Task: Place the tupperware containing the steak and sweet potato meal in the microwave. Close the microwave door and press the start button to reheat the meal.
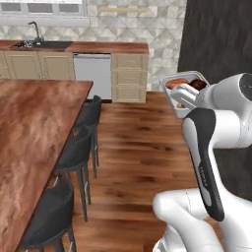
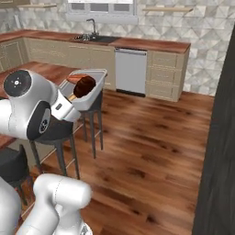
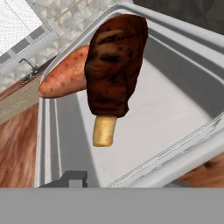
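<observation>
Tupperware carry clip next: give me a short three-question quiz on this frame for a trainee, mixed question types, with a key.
1. True or false: the tupperware is resting on the wooden counter.
2. Multiple choice: in the hand view, which food lies in front of the other in the tray? A) the steak B) the sweet potato C) neither, they lie apart.
3. Fill in: across the room, the white appliance front is set into the cabinets to the ____ of the sink in the right base view.

Key: 1 false, the gripper holds it up in the air, tilted; 2 A; 3 right.
</observation>
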Motion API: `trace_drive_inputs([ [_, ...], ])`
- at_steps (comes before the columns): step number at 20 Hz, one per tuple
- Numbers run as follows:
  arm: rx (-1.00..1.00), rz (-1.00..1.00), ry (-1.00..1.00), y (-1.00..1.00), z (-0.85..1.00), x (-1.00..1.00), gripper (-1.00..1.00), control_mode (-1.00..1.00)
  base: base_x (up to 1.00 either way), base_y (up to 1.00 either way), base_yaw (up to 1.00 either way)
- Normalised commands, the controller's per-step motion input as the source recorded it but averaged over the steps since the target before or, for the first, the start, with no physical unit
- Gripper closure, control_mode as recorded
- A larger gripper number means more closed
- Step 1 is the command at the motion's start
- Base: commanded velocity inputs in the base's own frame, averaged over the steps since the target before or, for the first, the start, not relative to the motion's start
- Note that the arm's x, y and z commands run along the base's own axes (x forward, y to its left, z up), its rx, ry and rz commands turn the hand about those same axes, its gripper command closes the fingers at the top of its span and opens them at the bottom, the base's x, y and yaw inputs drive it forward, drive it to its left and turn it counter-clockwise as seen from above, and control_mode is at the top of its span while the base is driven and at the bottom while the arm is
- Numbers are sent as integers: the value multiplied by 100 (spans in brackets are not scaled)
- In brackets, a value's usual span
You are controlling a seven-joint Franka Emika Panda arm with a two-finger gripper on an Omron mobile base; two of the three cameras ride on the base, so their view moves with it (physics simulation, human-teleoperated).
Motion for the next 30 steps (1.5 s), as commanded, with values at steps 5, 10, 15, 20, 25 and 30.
trace_drive_inputs([
  [5,0,0,0,0,0,0,100,100,100,-39,-6],
  [10,0,0,0,0,0,0,100,100,100,-50,16],
  [15,0,0,0,0,0,0,100,100,100,-71,29],
  [20,0,0,0,0,0,0,100,100,100,-78,29],
  [25,0,0,0,0,0,0,100,100,100,-73,32],
  [30,0,0,0,0,0,0,100,100,100,-61,41],
])
